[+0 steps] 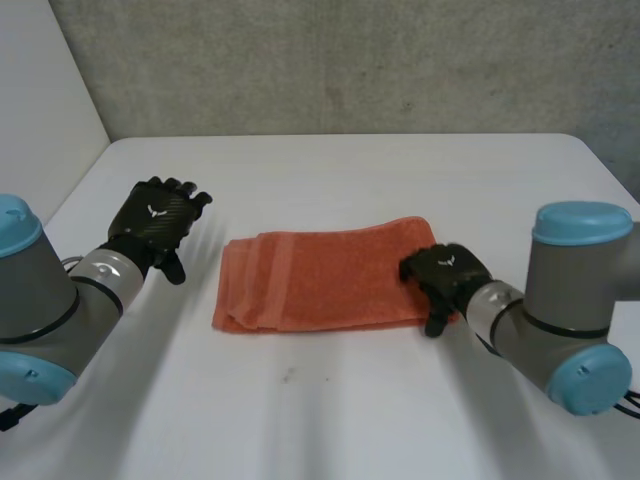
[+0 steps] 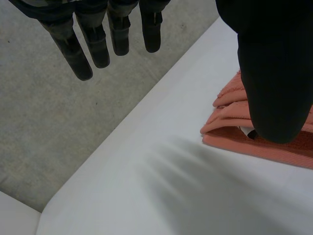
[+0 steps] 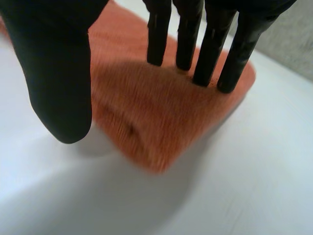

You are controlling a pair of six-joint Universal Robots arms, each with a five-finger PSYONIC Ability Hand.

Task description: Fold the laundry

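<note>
We find the orange towel [image 1: 320, 285] folded into a long band in the middle of the white table [image 1: 330, 420]. Our right hand [image 1: 447, 273] rests on its right end, fingers straight, thumb off the edge, gripping nothing. Our left hand [image 1: 155, 220] hovers spread and empty, apart from the left end. We judge another fold is next (probably end to end), and that needs a pinch first.
</note>
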